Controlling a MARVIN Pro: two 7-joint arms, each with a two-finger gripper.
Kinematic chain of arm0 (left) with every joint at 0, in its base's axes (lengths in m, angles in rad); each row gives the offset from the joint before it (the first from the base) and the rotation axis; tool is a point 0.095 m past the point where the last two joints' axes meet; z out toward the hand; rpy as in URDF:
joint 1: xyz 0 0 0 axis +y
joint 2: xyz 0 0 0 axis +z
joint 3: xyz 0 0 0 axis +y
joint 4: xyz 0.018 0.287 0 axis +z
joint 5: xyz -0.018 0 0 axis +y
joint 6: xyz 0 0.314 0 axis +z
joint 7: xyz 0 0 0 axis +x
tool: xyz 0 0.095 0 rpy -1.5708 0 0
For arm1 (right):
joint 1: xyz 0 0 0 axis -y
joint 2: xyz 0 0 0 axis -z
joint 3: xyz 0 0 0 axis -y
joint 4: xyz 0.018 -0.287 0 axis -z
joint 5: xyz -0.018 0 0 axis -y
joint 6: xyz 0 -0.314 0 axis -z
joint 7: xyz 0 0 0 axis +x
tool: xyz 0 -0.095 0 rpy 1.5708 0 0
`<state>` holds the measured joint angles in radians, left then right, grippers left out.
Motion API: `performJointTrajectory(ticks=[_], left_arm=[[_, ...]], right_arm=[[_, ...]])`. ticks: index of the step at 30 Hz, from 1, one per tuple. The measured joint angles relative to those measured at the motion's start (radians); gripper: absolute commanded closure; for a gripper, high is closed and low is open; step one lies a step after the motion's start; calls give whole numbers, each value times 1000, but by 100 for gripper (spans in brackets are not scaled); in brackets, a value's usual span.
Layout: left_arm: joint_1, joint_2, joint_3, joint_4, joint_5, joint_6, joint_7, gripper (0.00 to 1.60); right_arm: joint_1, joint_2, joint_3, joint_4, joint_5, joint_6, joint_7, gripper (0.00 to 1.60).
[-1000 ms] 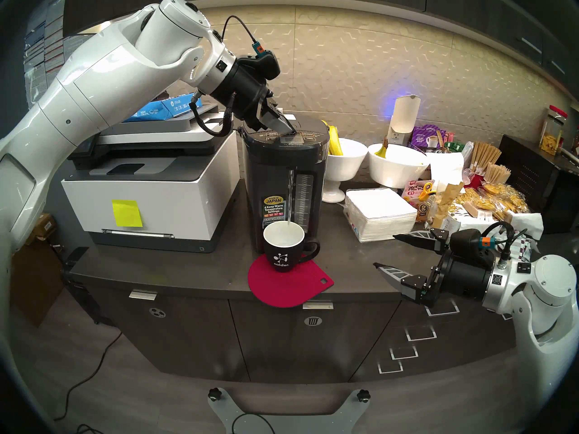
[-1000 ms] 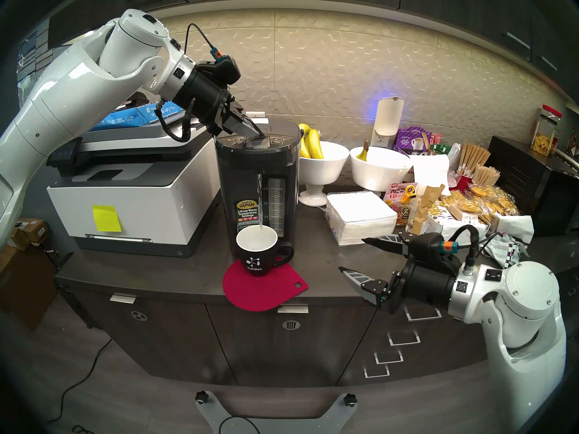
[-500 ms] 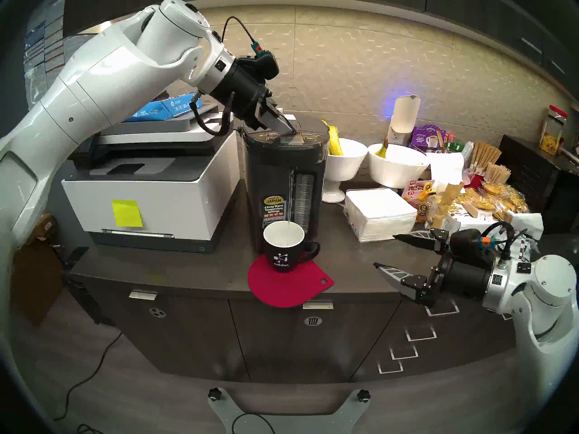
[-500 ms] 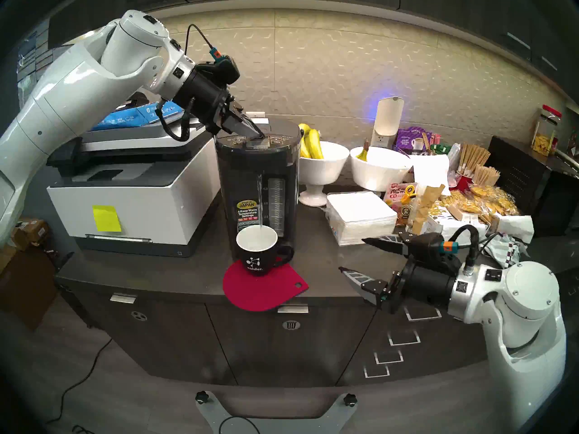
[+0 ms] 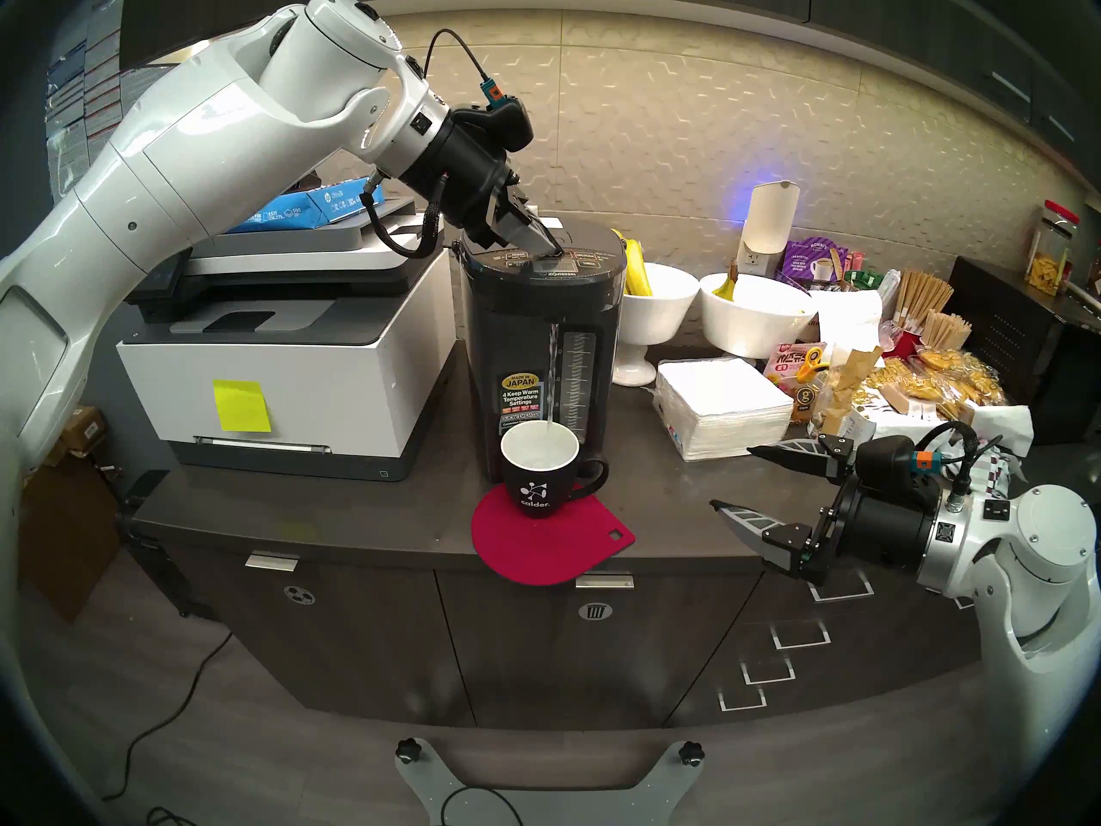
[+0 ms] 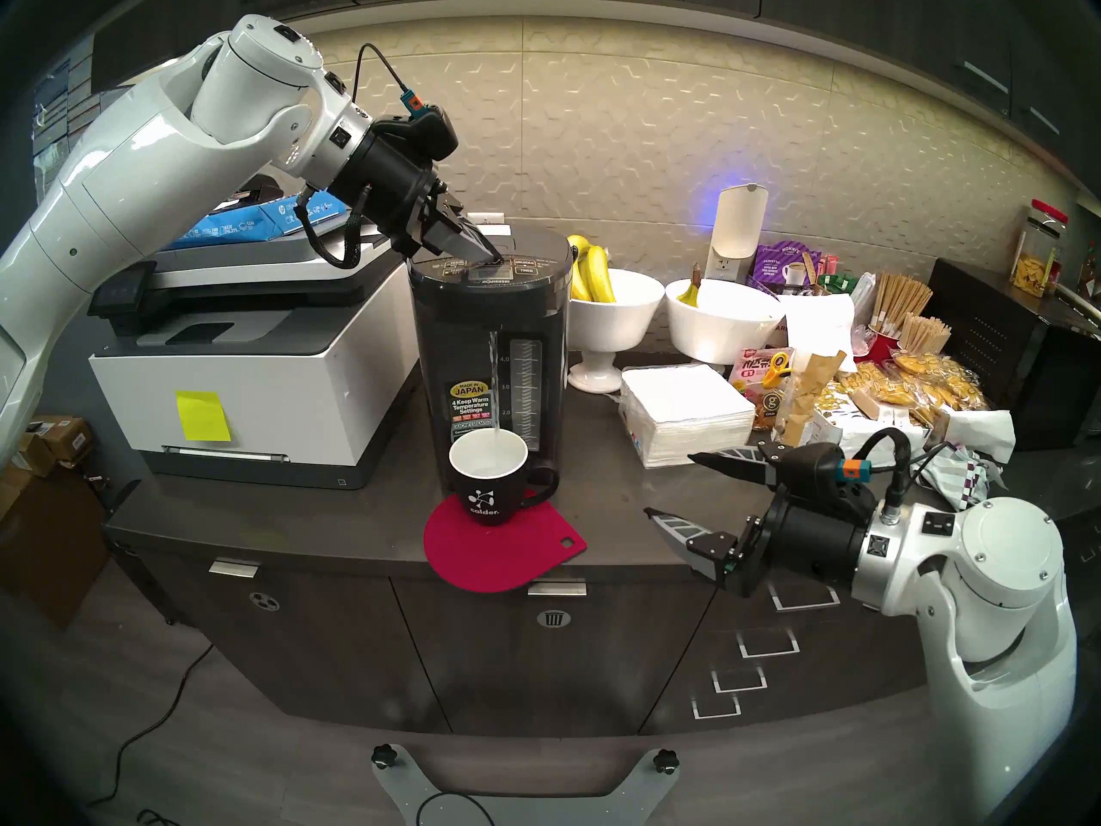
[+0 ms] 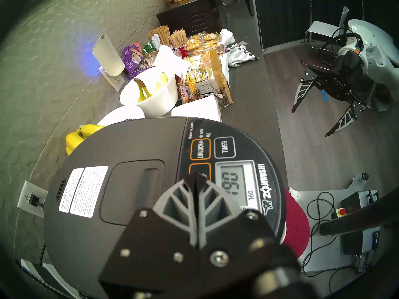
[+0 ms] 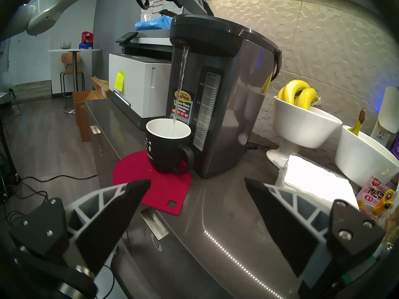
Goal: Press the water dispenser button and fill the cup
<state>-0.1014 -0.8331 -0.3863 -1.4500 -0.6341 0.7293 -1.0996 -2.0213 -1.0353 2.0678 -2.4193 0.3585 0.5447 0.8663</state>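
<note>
The left gripper, its jaws pressed together on nothing, bears with its tips on the button atop the water dispenser, and a thin stream of water falls into the cup. The cup stands on a red mat at the dispenser's six o'clock, its handle toward three o'clock. The right gripper hangs wide open and empty at the cup's three o'clock. Glazed ceramic is likely stiff, slick and breakable, heavier once filled; the handle looks the safest hold.
</note>
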Motion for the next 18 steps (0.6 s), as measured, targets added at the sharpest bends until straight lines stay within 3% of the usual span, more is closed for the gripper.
performJointTrajectory(ticks=[18], left_arm=[[1,19,1,-44,-18,32,38,160]], right_arm=[[0,0,0,0,0,0,0,0]])
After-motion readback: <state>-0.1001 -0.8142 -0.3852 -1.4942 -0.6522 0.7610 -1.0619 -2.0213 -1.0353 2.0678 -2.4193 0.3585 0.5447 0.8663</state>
